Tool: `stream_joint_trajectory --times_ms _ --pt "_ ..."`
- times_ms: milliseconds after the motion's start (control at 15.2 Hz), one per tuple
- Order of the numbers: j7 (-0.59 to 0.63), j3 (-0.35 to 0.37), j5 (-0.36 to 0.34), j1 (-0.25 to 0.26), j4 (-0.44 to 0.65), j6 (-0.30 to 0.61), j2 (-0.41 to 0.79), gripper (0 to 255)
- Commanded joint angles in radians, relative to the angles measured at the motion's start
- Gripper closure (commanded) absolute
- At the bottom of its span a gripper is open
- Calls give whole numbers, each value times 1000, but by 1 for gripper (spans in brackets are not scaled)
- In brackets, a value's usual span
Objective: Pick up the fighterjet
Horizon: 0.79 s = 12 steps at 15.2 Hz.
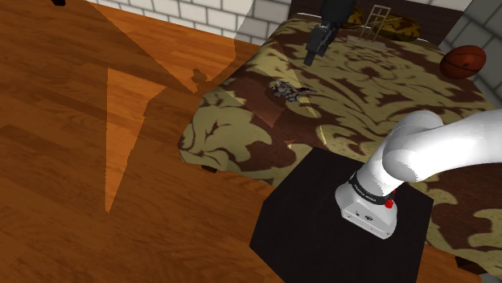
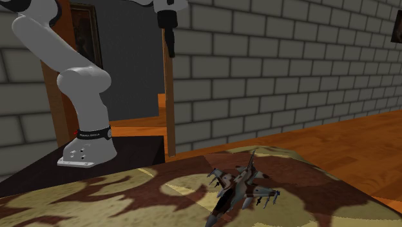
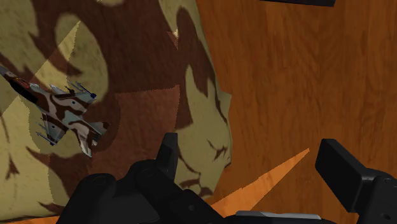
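The fighterjet (image 1: 290,90) is a small camouflage-painted model in brown, tan and grey. It lies flat on the brown and tan patterned bed cover (image 1: 378,88), near the bed's edge. It also shows in the second exterior view (image 2: 241,187) and the wrist view (image 3: 60,111). My black gripper (image 1: 313,58) hangs high in the air above the bed, apart from the jet. Seen from the second exterior view, the gripper (image 2: 171,44) is well above and to the left of the jet. In the wrist view the gripper (image 3: 251,149) is open and holds nothing. The jet lies off beyond one finger (image 3: 168,153).
An orange-brown ball (image 1: 464,60) rests at the bed's far right, with a small wooden frame (image 1: 376,20) and a patterned pillow (image 1: 401,29) at the back. Wooden floor (image 1: 80,120) lies beside the bed. My black stand (image 1: 338,233) abuts the bed. A brick wall (image 2: 290,64) is behind.
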Motion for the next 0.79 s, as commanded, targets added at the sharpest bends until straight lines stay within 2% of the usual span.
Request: stream_joint_trajectory --times_ms 0,330,726 --pt "0 0 0 0 0 0 0 0" --pt "-165 -117 -52 -17 -44 71 53 0" --pt "-365 -256 -100 -33 -47 163 175 0"
